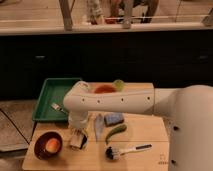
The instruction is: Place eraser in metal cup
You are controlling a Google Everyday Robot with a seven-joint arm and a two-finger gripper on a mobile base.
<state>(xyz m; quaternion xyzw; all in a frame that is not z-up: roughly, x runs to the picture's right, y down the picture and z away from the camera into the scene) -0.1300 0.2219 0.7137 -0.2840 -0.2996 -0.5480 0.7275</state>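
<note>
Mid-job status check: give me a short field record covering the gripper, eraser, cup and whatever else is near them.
gripper: low over the table, front left, between bowl and sponge
eraser: pale block right at the gripper's tip; cannot tell if it is gripped or let go
metal cup: dark shape under the gripper, mostly hidden
bowl: dark red, left of the gripper
sponge: blue-grey, right of the gripper
tray: green, back left, with a fork in it
brush: near the front edge

Under the claw (76,136) — metal cup (84,143) half-hidden
</note>
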